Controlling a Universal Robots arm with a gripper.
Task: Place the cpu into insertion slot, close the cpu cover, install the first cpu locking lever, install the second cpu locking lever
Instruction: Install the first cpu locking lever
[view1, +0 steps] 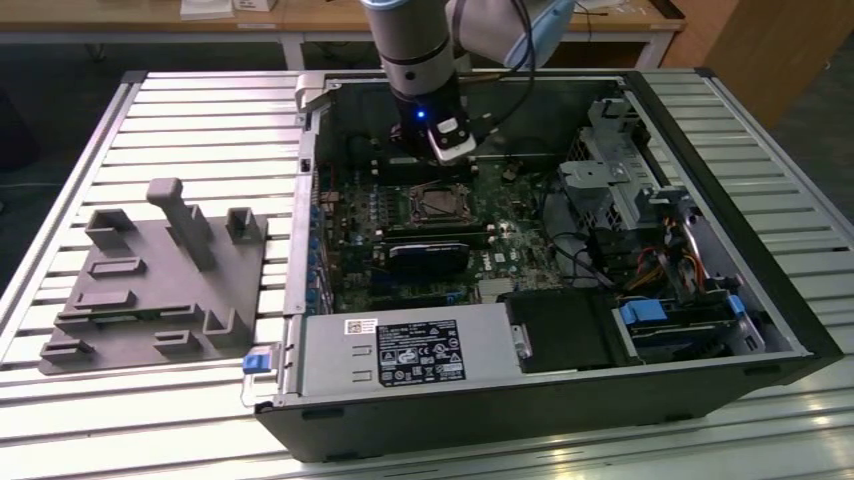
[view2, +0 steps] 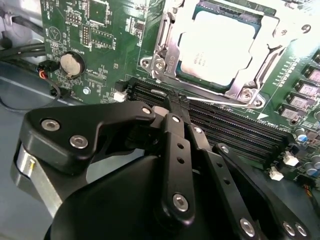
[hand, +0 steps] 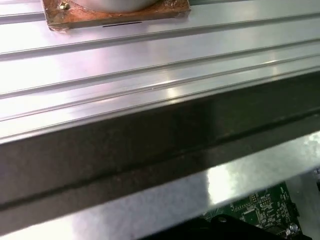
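The cpu (view2: 220, 42), a pale silvery square, lies flat in the insertion slot (view1: 434, 205) on the green motherboard inside the open computer case. The cpu cover (view2: 167, 47), a silvery metal frame, lies down around the chip's edges. A thin metal locking lever (view2: 225, 103) runs along the socket's side toward my fingertips. My gripper (view2: 175, 106) has its black fingers shut together, tips just beside the socket at the lever's end; whether they pinch the lever I cannot tell. In the exterior view the gripper (view1: 437, 152) hangs over the board just behind the socket.
Black memory slots (view2: 235, 132) lie between gripper and socket, with a coin battery (view2: 71, 64) nearby. A black card (view1: 430, 250), power supply (view1: 400, 355) and drive cage (view1: 614, 190) crowd the case. A grey fixture (view1: 160, 280) sits on the slatted table (hand: 150, 65).
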